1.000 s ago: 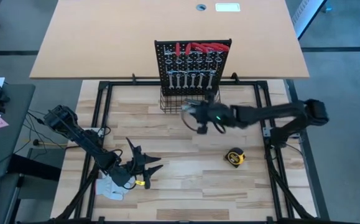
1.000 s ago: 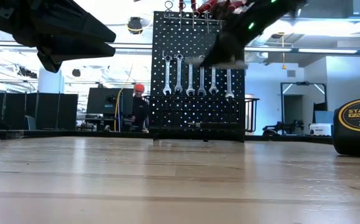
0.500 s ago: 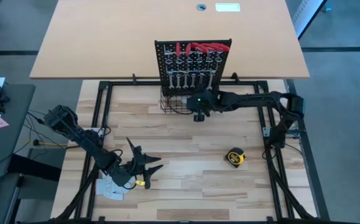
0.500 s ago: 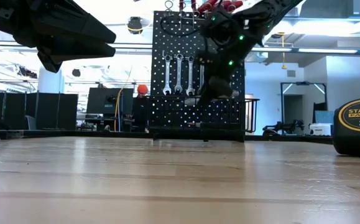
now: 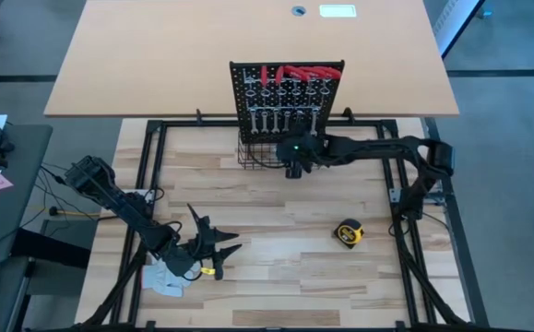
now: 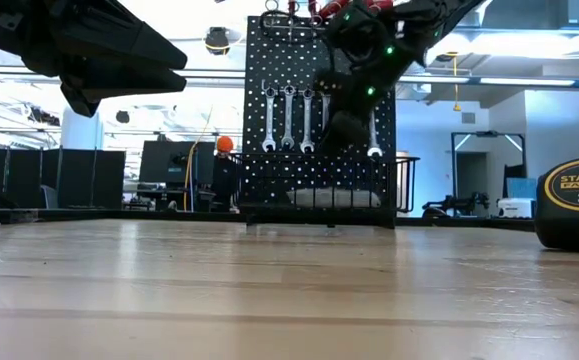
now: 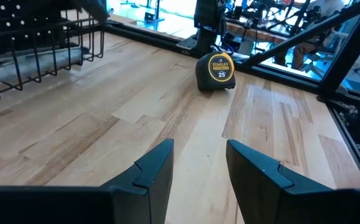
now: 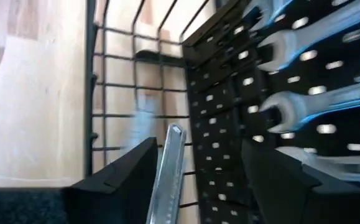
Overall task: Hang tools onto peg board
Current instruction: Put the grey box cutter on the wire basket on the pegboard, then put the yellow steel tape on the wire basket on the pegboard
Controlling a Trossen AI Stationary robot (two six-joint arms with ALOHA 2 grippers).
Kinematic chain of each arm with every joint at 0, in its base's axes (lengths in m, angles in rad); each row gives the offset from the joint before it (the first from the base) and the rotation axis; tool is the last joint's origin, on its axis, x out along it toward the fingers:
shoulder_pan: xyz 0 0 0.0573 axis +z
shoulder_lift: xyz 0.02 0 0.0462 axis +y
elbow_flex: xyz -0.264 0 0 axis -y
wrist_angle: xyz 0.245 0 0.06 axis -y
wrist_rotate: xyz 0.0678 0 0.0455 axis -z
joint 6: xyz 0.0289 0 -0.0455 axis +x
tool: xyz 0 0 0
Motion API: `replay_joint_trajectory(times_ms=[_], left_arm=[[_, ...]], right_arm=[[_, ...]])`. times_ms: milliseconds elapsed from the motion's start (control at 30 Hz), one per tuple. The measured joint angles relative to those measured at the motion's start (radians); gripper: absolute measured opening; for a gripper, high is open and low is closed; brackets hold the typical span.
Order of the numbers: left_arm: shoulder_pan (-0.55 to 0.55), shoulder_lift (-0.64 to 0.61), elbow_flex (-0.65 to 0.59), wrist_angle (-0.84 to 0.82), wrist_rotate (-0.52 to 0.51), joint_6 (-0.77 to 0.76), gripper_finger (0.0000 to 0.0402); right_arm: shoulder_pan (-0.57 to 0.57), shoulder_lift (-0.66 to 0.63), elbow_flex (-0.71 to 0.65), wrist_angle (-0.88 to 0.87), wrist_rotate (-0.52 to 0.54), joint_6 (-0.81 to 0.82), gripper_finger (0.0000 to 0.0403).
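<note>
The peg board (image 5: pixel 285 97) stands upright at the table's far side. Silver wrenches (image 6: pixel 287 120) and red-handled pliers (image 5: pixel 294 71) hang from its hooks. My right gripper (image 8: pixel 198 144) hovers open over the wire basket (image 8: pixel 120 106) at the board's base. A grey utility knife (image 8: pixel 169 171) lies lengthwise in the basket (image 6: pixel 334 197), below the fingers. A yellow-black tape measure (image 5: pixel 347 232) stands on the table toward the near right. My left gripper (image 7: pixel 198 149) waits open at the near left, pointing toward the tape measure (image 7: pixel 216 70).
A white glove (image 5: pixel 163 277) lies under the left arm near the table's front left corner. A black metal frame (image 5: pixel 400 184) runs around the wooden top. Bare wood lies between the basket and the tape measure.
My right gripper has gone toward the far edge, up to the peg board, and sunk over the wire basket, tipping further down. It has let go of the grey knife, which now lies in the basket.
</note>
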Motion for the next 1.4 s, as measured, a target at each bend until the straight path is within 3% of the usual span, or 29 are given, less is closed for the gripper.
replay_joint_trajectory(times_ms=[233, 467, 700, 867, 1033, 1167, 1400], left_arm=[[0.000, 0.000, 0.000, 0.000, 0.000, 0.004, 0.0145], [0.000, 0.000, 0.000, 0.000, 0.000, 0.004, 0.0145], [0.000, 0.000, 0.000, 0.001, 0.000, 0.008, 0.0145], [0.000, 0.000, 0.000, 0.000, 0.000, 0.008, 0.0142], [0.000, 0.000, 0.000, 0.000, 0.000, 0.009, 0.0141], [0.000, 0.000, 0.000, 0.000, 0.000, 0.019, 0.0141], [0.000, 0.001, 0.000, 0.000, 0.000, 0.018, 0.0141]], right_arm=[[0.109, -0.145, 0.000, -0.103, 0.058, 0.028, 0.0233], [0.384, -0.328, 0.000, -0.453, 0.080, 0.256, 0.0222], [0.697, -0.432, 0.000, -0.898, 0.023, 0.890, 0.0221], [0.796, -0.458, -0.013, -1.097, -0.155, 1.381, 0.0248], [0.862, -0.491, -0.092, -1.108, -0.267, 1.640, 0.0308], [0.871, -0.514, -0.185, -1.090, -0.277, 1.765, 0.0345], [0.830, -0.580, -0.369, -0.927, -0.262, 1.833, 0.0354]])
